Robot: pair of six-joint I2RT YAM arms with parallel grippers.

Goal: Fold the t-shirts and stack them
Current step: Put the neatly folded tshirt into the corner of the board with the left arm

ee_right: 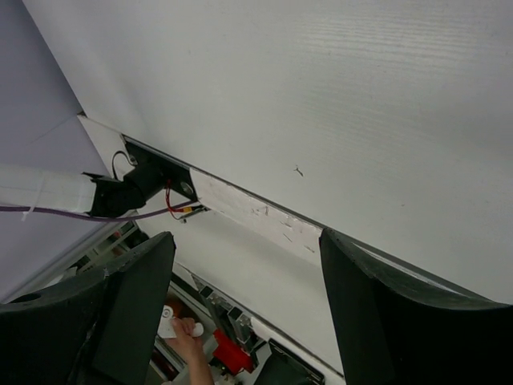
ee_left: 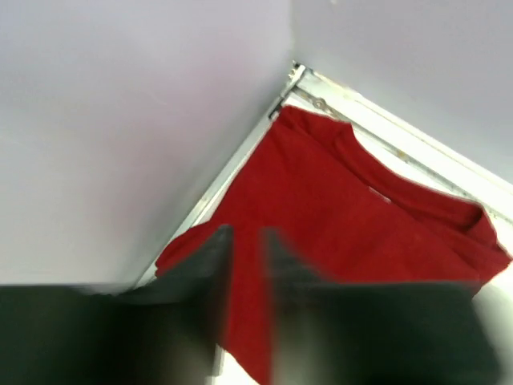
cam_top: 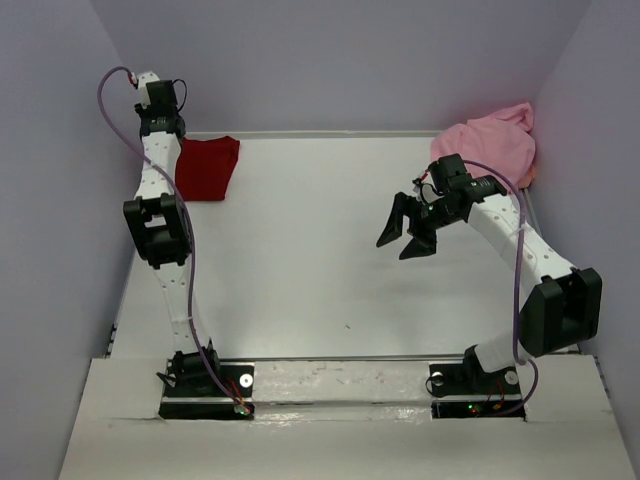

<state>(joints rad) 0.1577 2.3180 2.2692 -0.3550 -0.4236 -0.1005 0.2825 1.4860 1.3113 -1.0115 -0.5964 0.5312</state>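
Dark red t-shirt: flat in the table's far-left corner, under the left gripper; collar toward the far edge, long axis far-to-near.
Left gripper: blurred, narrow slit between fingers; fully closed or not, cannot tell.
Right gripper: over the table's right half, spread wide, empty.
Pink t-shirt: crumpled heap, far-right corner, just beyond the right gripper.
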